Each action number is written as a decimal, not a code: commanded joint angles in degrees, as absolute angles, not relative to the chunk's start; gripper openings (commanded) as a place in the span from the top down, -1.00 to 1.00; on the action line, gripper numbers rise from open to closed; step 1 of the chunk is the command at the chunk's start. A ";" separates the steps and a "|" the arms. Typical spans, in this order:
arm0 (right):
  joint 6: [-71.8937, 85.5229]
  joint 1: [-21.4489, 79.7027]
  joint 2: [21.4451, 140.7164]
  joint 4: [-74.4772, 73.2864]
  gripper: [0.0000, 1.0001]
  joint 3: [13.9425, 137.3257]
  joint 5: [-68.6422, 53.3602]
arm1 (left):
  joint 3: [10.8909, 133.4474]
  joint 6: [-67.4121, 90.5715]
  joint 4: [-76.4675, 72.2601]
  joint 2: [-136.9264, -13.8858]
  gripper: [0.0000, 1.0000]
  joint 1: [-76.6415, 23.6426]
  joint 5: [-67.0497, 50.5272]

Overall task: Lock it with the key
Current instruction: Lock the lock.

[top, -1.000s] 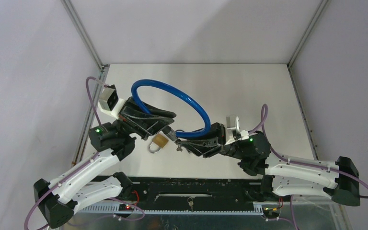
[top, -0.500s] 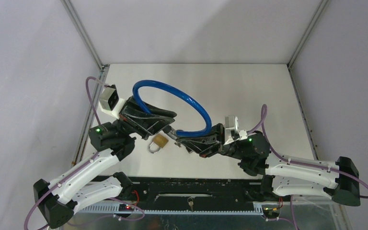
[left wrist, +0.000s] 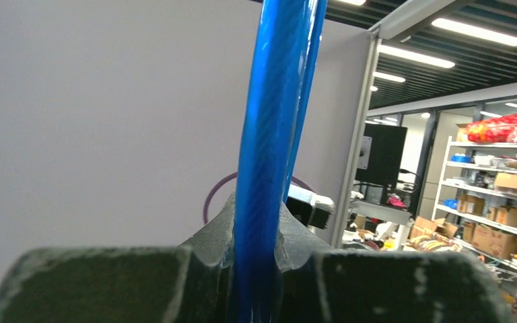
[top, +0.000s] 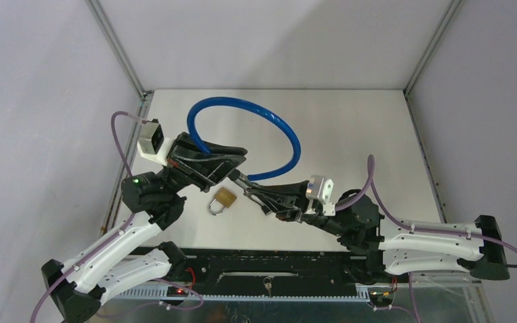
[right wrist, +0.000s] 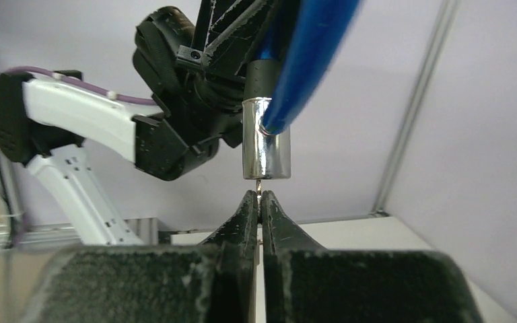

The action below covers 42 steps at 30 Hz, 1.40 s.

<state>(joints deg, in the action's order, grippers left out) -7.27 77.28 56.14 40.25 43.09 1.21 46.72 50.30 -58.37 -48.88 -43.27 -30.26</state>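
White tabletop (top: 350, 128), left gripper (top: 233, 172) clamping glossy blue cable (left wrist: 269, 134) — right gripper (right wrist: 260, 199) pinching thin key (right wrist: 259, 185) at chrome cylinder (right wrist: 266, 138)

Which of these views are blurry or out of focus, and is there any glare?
Top external view: evenly lit and sharp across the table. Left wrist view: blue cable sharp, jaws at the bottom blurred, ceiling lights blown out. Right wrist view: bright reflections on the chrome lock cylinder; near jaws and the cable's end out of focus, key barely visible.
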 commanded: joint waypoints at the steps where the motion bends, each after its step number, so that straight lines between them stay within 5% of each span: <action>1: -19.56 80.63 57.07 43.39 1.00 46.38 13.71 | 45.44 47.38 -54.03 -46.94 1.00 -44.14 -27.09; 10: -43.83 89.20 63.98 55.78 1.00 47.85 29.72 | 44.37 47.24 -52.48 -46.71 1.00 -44.21 -24.99; 19: -49.15 91.09 65.37 58.56 1.00 48.16 31.84 | 44.44 47.02 -51.64 -46.58 1.00 -44.21 -24.57; 25: -41.27 91.18 61.59 54.86 0.19 48.16 31.49 | 44.56 46.80 -51.74 -46.24 1.00 -44.21 -24.91; 29: -34.45 90.78 57.28 49.57 -0.13 48.16 26.59 | 44.22 46.89 -52.75 -46.22 1.00 -44.21 -25.26; 42: -2.68 78.22 50.20 41.35 -0.15 47.64 7.58 | 44.17 48.95 -57.29 -47.52 1.00 -44.21 -28.00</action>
<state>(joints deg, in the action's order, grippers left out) -14.26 80.68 50.74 43.24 46.39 14.74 44.23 47.90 -52.40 -47.97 -43.99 -27.59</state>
